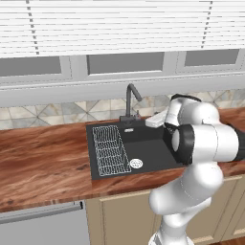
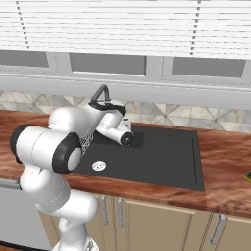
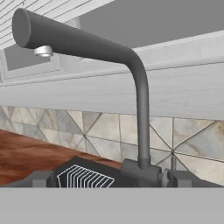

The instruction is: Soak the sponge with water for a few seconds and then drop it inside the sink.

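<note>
pincer [image 3: 111,180]: wide open, nothing held; tips are seen well apart at the bottom of the hand view, on either side of the faucet base.
pincer aim: pointed level at the faucet [image 3: 141,109] foot, above the back rim of the sink [image 2: 162,157]. Judged to be lined up for the tap control, since water is needed before any soak.
faucet: dark grey, upright stem, spout bent toward the upper left of the hand view and set out over the basin so that a stream would fall inside it.
nozzle [image 3: 43,51]: silver, under the spout tip; no stream is seen from it, so the water is judged off.
lever [image 3: 173,162]: thin rod just right of the stem; too small for its position to be told.
sponge [image 2: 248,175]: only a yellow and dark sliver, cut off by the right edge of the right base view; taken for the sponge. It is laid on the counter [image 1: 43,158] right of the sink, well apart from the pincer.
rack [image 1: 110,148]: white wire, seated in the left part of the basin.
drain [image 1: 136,163]: round, silver, near the front wall, just right of the rack.
stage: judged early; sponge not yet picked, not yet wetted.
risk: the stem is close ahead of the tips, so a knock on approach is possible.
</note>
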